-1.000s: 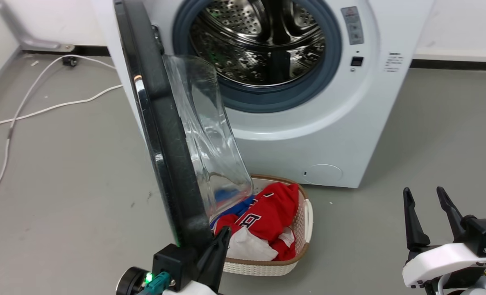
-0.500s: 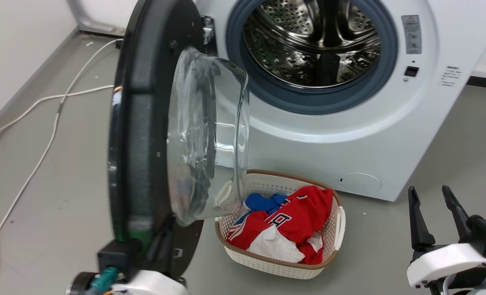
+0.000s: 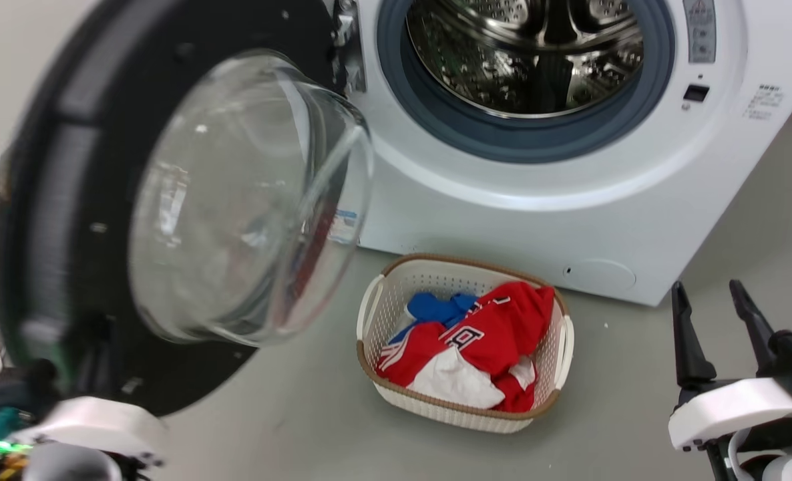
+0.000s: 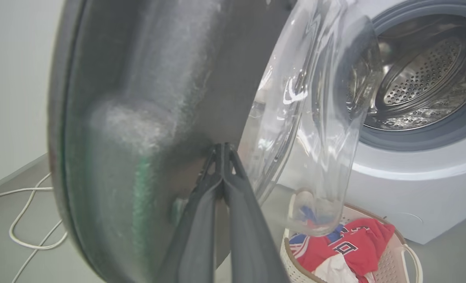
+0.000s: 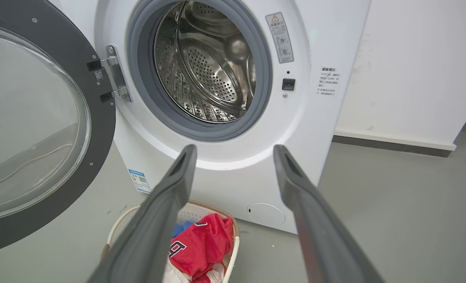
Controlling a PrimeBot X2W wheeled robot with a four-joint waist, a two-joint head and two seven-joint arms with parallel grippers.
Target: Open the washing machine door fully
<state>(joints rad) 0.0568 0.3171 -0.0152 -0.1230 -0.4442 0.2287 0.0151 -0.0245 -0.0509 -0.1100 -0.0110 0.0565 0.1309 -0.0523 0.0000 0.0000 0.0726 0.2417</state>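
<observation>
I am looking at a white laundry basket [image 3: 369, 304] sitting on the grey floor [image 3: 636, 374] right in front of the washing machine [image 3: 503, 220]. It is lying below the open steel drum [image 3: 536, 53], and red, blue and white clothes [image 3: 496, 327] are piling up inside it. The basket is sitting near the lower edge of the washing machine door [image 3: 55, 200] but is not touching it. A white cable [image 4: 21, 212] is trailing over the floor behind the door, along the wall.

The door is hanging on its metal hinge [image 5: 115, 78] at the left of the drum opening. It is standing wide open, with its black inner ring and bulging glass window [image 3: 236, 200] facing me, and it is showing blurred in the head view.

The left claw [image 4: 221, 151] is pressing its two fingertips together against the dark inner face of the door, just beside the glass. I cannot tell whether anything is pinched between them. The right claw [image 3: 706, 287] is hovering low on the right with its fingers spread well apart. It is touching nothing and pointing towards the front of the machine.
</observation>
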